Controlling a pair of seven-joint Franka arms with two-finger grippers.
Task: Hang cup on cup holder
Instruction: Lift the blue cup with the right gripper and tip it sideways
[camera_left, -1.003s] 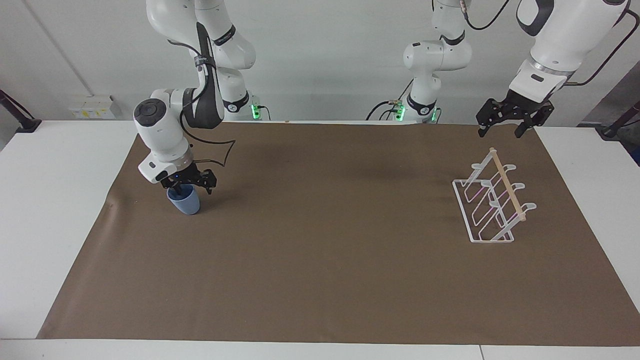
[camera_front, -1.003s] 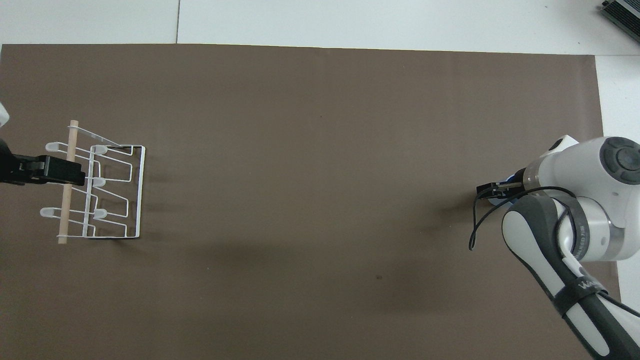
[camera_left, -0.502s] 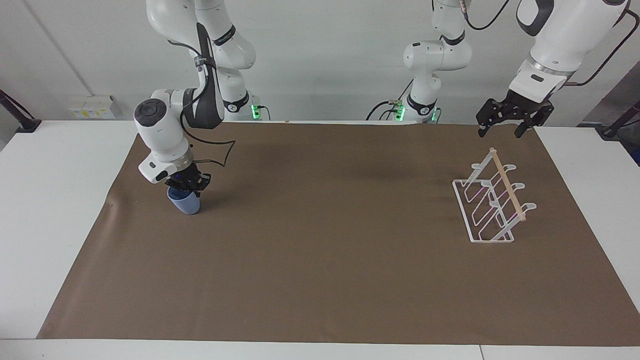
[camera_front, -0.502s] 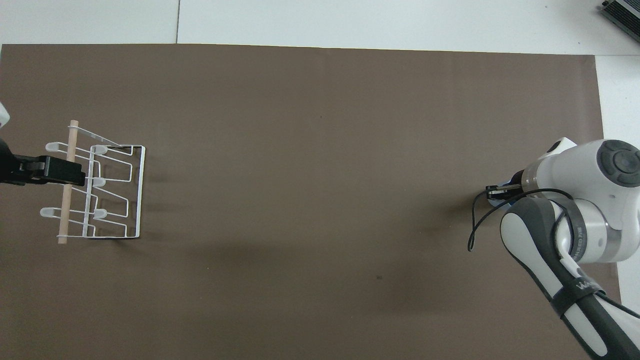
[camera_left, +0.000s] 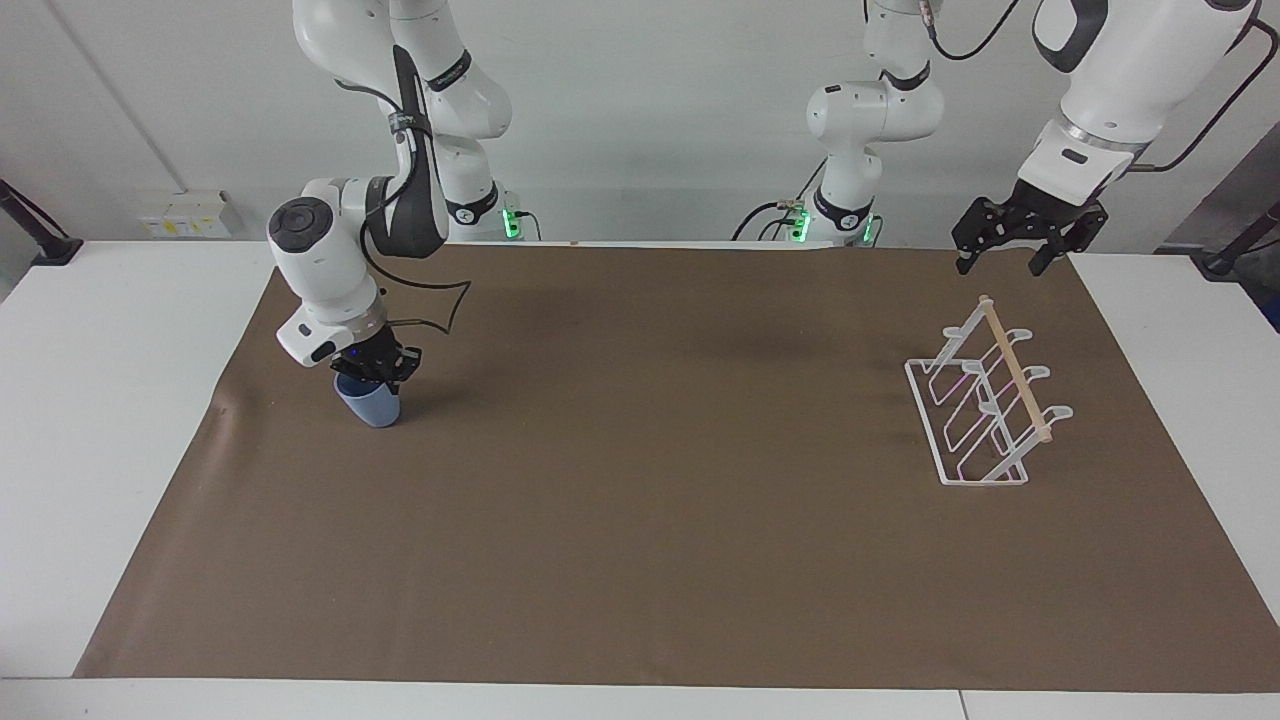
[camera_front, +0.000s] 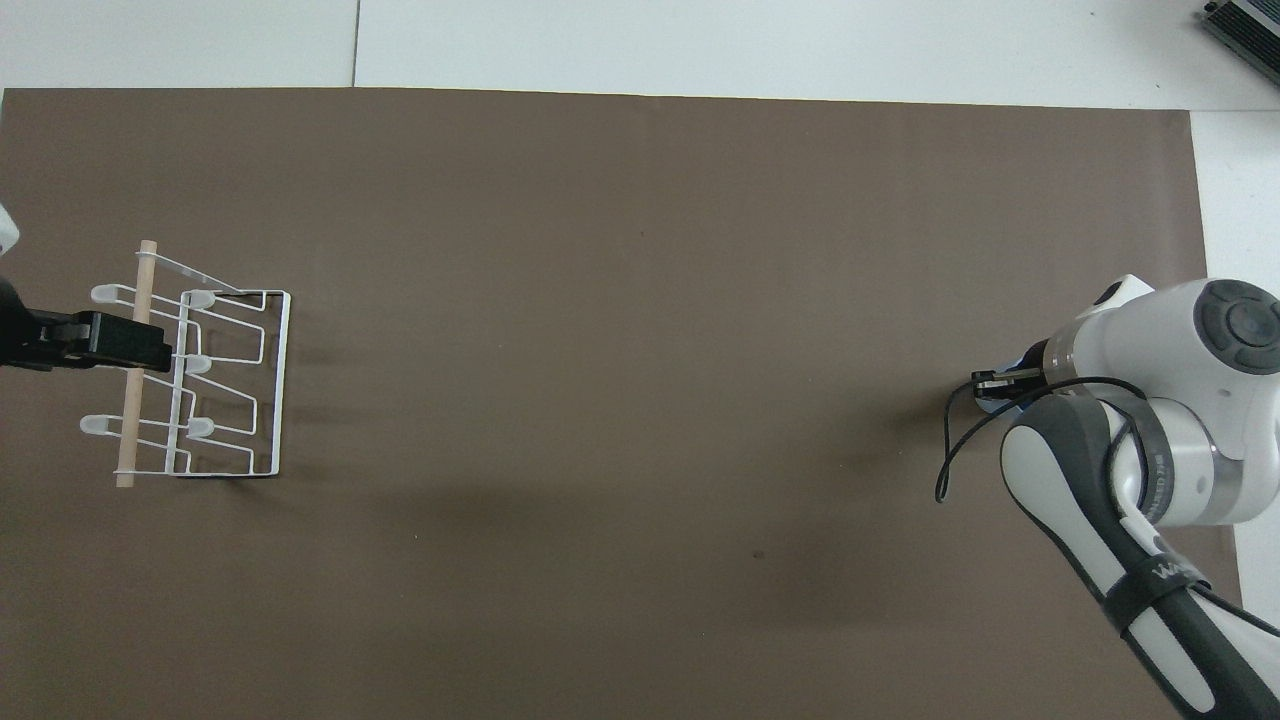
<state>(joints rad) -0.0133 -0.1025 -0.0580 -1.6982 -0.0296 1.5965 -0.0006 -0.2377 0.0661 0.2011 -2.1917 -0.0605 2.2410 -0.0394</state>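
Since a second ago my right gripper (camera_left: 375, 370) has closed on the rim of the cup (camera_left: 369, 405), which is sitting upright on the brown mat (camera_left: 640, 520) at the right arm's end. I'm judging the cup light, stiff and a little slick, so I'm pinching one wall at the rim. The left gripper (camera_left: 1010, 258) is waiting, jaws spread, over the cup holder (camera_left: 985, 400) at the left arm's end. From overhead my arm is hiding nearly all of the cup.

High facing camera looks across the tabletop (camera_left: 120, 380); steep overhead camera, seemingly closer, shares the brown mat (camera_front: 640, 350).
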